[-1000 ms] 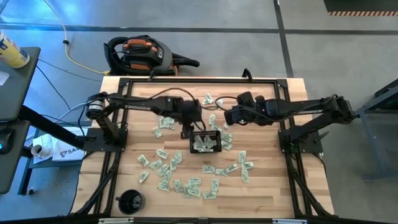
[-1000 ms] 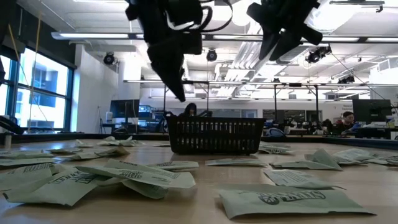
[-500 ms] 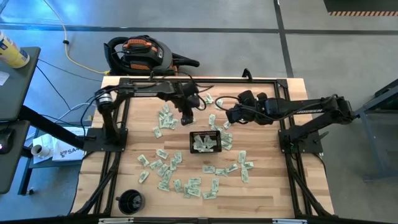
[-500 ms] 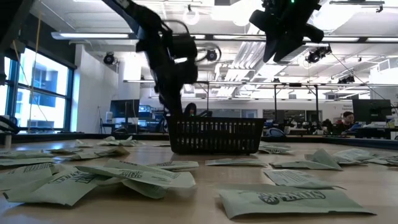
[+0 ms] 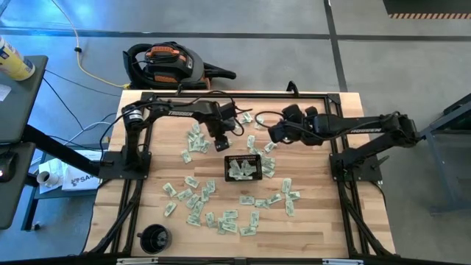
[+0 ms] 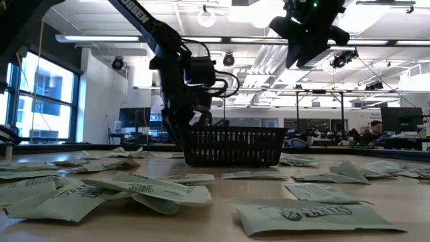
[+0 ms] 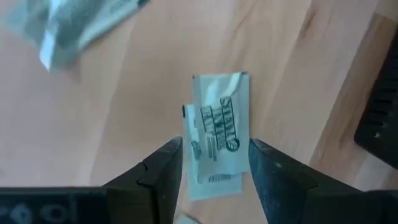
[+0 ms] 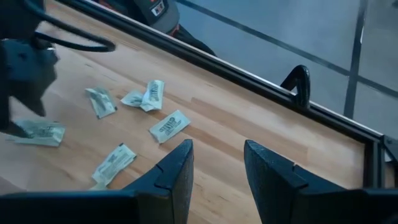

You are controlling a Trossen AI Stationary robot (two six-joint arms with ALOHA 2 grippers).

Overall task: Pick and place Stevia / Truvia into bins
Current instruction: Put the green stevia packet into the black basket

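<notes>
The left gripper [image 5: 221, 142] has left its earlier spot over the black tray [image 5: 243, 168] and dropped toward the table's far side; its fingers [image 7: 163, 173] stand spread on either side of a sachet [image 7: 217, 134] lying flat on the wood, not yet pinching it. The tray sits mid-table with a few sachets inside, and many more are scattered around it. The right gripper [image 5: 273, 134] hangs above the table as before, fingers parted and holding nothing.

left tool [image 7: 214, 171]: lowered, fingers parted | right tool [image 8: 217, 168]: raised, fingers parted, empty
</notes>
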